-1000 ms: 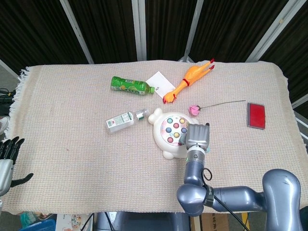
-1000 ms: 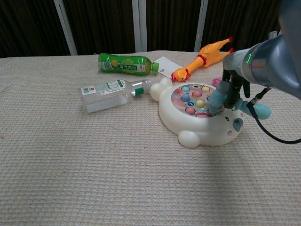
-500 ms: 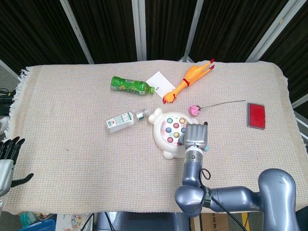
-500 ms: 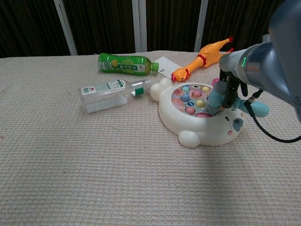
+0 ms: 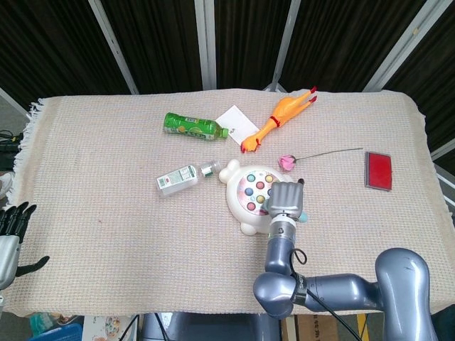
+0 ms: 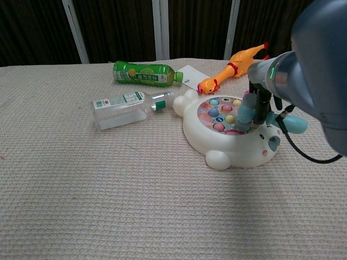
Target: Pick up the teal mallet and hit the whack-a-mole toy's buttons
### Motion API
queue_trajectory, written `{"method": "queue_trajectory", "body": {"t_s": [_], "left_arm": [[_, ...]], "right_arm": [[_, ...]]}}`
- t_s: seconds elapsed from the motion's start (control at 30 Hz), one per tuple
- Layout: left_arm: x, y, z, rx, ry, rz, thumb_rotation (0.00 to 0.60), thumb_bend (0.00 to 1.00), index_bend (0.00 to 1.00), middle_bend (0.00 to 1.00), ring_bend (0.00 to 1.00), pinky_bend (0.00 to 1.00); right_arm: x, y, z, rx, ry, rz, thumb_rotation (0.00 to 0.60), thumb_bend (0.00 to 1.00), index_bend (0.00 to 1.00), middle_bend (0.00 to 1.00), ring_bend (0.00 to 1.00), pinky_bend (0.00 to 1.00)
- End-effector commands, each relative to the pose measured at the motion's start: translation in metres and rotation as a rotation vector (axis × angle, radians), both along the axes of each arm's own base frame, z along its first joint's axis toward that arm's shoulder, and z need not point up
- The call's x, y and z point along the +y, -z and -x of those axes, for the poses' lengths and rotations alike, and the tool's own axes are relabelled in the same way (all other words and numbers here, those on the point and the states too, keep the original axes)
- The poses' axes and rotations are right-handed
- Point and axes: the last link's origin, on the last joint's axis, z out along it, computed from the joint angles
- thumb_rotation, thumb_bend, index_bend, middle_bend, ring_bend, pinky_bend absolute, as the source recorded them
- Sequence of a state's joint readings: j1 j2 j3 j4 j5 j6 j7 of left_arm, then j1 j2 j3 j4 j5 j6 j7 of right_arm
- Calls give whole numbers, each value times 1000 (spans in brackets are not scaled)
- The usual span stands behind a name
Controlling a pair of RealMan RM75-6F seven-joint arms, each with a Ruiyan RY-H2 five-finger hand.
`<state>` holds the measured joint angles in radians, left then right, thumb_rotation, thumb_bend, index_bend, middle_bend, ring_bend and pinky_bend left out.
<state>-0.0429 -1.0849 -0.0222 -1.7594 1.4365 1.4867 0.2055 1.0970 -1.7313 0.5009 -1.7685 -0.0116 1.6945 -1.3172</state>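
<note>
**Mallet down on the toy's buttons**

The left hand sits at the far left edge of the table, partly cut off. Its fingers are spread apart and hold nothing.

Next come a clear bottle lying on its side and a green bottle behind it.

The white toy sits in the middle. From above, the right hand covers the toy's right side and hides the mallet almost fully. From the front, the teal mallet stands between the dark fingers, gripped tight. Its lower end touches the coloured buttons. Its other teal end pokes out on the right.

A rubber chicken lies behind the toy.
</note>
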Motion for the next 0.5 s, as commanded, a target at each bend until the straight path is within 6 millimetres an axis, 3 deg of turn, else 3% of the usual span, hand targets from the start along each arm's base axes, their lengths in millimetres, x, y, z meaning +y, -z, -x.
{"method": "queue_trajectory", "body": {"t_s": [0.03, 0.27, 0.5], "left_arm": [[0, 0, 0, -1, 0, -1, 600, 0, 76, 0, 0, 0], [0, 1, 0, 0, 3, 2, 600, 0, 77, 0, 0, 0], [-1, -1, 0, -3, 1, -3, 600, 0, 76, 0, 0, 0]], "right_arm": [[0, -3, -3, -11, -8, 9, 600, 557, 853, 635, 516, 204], [2, -12, -15, -30, -40, 25, 600, 555, 853, 635, 516, 204], [2, -8, -23, -26, -50, 16, 600, 556, 853, 635, 516, 204]]}}
